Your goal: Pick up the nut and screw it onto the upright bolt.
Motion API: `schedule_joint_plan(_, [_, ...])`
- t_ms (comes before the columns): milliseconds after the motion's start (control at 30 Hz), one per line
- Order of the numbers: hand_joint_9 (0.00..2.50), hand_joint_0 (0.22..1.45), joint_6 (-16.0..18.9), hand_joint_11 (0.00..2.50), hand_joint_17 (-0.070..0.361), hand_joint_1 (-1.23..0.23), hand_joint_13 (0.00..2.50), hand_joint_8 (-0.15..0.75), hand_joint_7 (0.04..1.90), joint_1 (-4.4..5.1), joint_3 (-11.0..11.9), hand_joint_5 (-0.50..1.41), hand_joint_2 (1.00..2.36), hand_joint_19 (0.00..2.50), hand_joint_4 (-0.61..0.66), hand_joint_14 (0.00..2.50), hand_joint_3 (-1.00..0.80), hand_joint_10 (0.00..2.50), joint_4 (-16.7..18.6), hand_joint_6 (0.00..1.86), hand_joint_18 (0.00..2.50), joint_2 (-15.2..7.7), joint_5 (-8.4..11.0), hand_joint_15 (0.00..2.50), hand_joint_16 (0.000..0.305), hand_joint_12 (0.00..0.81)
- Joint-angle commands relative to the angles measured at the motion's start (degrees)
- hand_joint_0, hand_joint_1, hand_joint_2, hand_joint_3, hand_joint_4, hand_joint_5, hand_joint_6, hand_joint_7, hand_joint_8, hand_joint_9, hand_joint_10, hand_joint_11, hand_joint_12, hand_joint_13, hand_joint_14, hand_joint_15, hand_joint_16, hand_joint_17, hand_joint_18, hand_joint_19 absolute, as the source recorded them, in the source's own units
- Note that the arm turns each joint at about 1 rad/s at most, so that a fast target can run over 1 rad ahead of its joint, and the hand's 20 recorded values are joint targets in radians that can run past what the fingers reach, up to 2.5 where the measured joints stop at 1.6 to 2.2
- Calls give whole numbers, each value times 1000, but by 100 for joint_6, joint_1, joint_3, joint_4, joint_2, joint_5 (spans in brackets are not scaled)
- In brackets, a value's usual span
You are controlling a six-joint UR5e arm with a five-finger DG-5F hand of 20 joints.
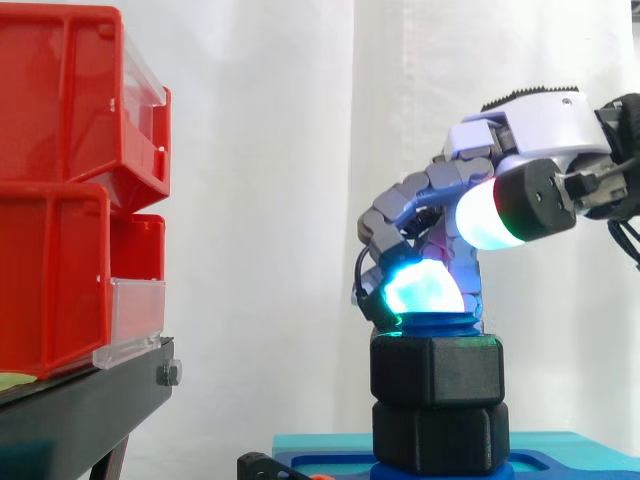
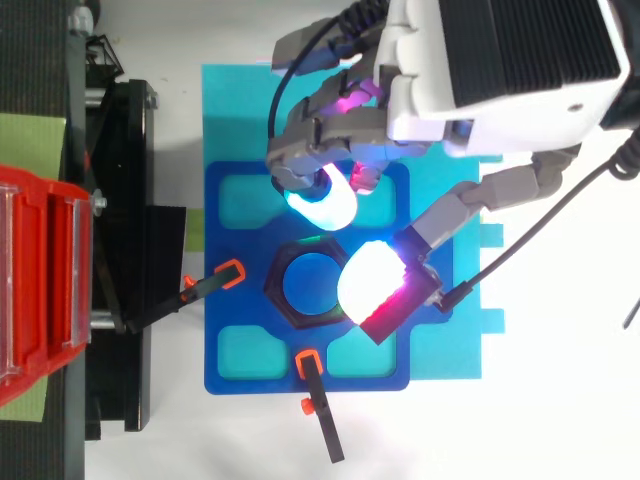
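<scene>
A white curtain [image 1: 280, 150] hangs behind everything. On the left I see the red bins [image 1: 60, 200], one on top of the other, sitting on their black stand [image 1: 90, 400]. From above, the tabletop [image 2: 560, 400] is white. A light blue sheet [image 2: 240, 110] lies on it, and a darker blue plate [image 2: 240, 350] lies on the sheet. The plate has paler square pockets [image 2: 248, 195] near its corners.

The bolt [image 2: 312, 283] stands straight up in the middle of the plate. It is blue too. The nut [image 1: 436, 370] is black and has six sides, and it is on the bolt. From above it makes a dark ring around the blue middle. In the side view a little bit of blue thread [image 1: 432, 323] pokes out above the nut. Right under the nut, touching it, sits a second black six-sided piece [image 1: 440, 437] that looks much the same, and this one rests on the plate.

Two small clamps with orange tips lie on the plate's edges. One [image 2: 215, 283] points in from the left and one [image 2: 318, 400] from the bottom.

The hand [image 1: 540, 125] is on the right in the side view, bent down over the top of the nut. From above it covers the plate's upper right part. It is very close to the nut - but I cannot tell whether it is holding the nut or only near it.
</scene>
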Motion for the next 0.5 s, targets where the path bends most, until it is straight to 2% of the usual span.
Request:
schedule_joint_plan(0, [1349, 522, -123, 0, 26, -410, 796, 260, 1355, -43, 191, 68, 1000, 0, 87, 0, -500, 0, -187, 501, 411, 0, -98, 0, 12, 186])
schedule_joint_plan(200, [1179, 504, -317, 0, 38, -385, 670, 261, 1005, -87, 428, -27, 1000, 0, 255, 0, -500, 0, -477, 505, 257, 0, -203, 0, 17, 220])
schedule_joint_plan(467, [812, 484, -317, 0, 59, -358, 448, 229, 743, -8, 402, -132, 1000, 0, 208, 0, -500, 0, -407, 502, 48, -9, -168, 0, 26, 266])
